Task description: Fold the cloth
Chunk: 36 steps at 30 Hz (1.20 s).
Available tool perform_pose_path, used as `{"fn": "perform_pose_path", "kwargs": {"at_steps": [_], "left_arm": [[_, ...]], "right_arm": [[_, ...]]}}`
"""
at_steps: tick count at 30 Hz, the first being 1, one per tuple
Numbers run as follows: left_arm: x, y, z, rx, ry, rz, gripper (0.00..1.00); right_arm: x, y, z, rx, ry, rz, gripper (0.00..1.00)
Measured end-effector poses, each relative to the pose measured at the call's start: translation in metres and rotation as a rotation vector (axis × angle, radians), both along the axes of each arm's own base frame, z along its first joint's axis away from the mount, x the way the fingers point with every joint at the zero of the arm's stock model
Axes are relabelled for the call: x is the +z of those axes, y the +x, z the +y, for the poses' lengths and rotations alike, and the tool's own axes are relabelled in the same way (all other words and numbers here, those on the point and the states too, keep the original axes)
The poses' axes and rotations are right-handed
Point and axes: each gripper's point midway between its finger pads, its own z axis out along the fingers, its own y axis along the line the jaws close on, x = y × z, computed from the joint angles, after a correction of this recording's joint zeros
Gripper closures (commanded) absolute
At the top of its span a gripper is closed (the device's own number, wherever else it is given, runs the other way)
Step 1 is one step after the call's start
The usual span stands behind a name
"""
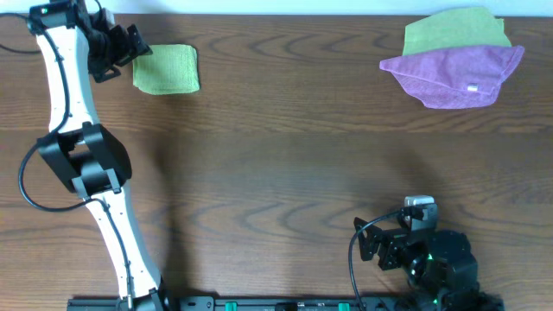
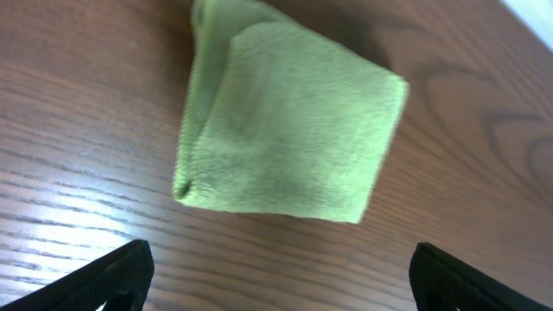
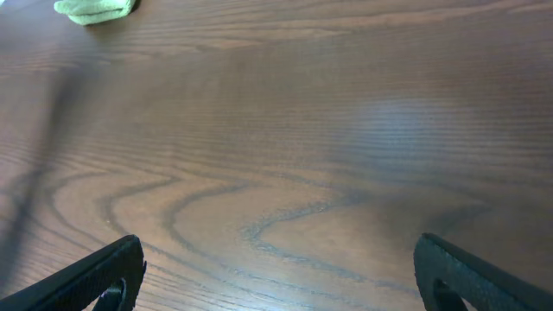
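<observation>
The lime-green cloth (image 1: 165,69) lies folded into a small square at the far left of the table. It fills the upper middle of the left wrist view (image 2: 285,130). No tag shows on it. My left gripper (image 1: 131,45) is open and empty, just left of the cloth and clear of it; its fingertips (image 2: 281,272) frame bare wood below the cloth. My right gripper (image 1: 380,246) is open and empty (image 3: 281,268) low over the near right of the table. The cloth shows small at the top left of the right wrist view (image 3: 95,9).
A purple cloth with a white tag (image 1: 454,73) lies at the far right on top of a second green cloth (image 1: 454,30). The left arm (image 1: 65,95) stretches along the left side of the table.
</observation>
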Motion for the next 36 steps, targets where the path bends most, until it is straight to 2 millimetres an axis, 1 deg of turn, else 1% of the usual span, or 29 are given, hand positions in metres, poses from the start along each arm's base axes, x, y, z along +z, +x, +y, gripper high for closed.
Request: {"fn": "perform_pose_path", "kwargs": {"at_steps": [3, 6, 11, 15, 17, 19, 24, 33, 36], "left_arm": [[0.013, 0.002, -0.016, -0.034, 0.01, -0.021, 0.04], [0.021, 0.006, -0.04, -0.081, 0.024, -0.039, 0.04], [0.023, 0.008, -0.086, -0.166, 0.054, -0.044, 0.04], [0.022, 0.007, -0.109, -0.22, 0.092, -0.046, 0.04], [0.023, 0.008, -0.113, -0.245, 0.111, -0.058, 0.04], [0.023, 0.008, -0.113, -0.26, 0.12, -0.063, 0.04], [0.02, -0.002, -0.11, -0.276, 0.119, -0.025, 0.05], [0.019, -0.008, -0.112, -0.325, 0.131, -0.014, 0.04], [0.022, -0.008, -0.113, -0.351, 0.141, -0.027, 0.04]], "right_arm": [[0.0, 0.0, 0.0, 0.0, 0.0, -0.001, 0.01], [0.0, 0.0, 0.0, 0.0, 0.0, 0.0, 0.01], [0.0, 0.0, 0.0, 0.0, 0.0, 0.0, 0.01], [0.0, 0.0, 0.0, 0.0, 0.0, 0.0, 0.01], [0.0, 0.0, 0.0, 0.0, 0.0, 0.0, 0.01], [0.0, 0.0, 0.0, 0.0, 0.0, 0.0, 0.01], [0.0, 0.0, 0.0, 0.0, 0.0, 0.0, 0.01], [0.0, 0.0, 0.0, 0.0, 0.0, -0.001, 0.01], [0.0, 0.0, 0.0, 0.0, 0.0, 0.0, 0.01]]}}
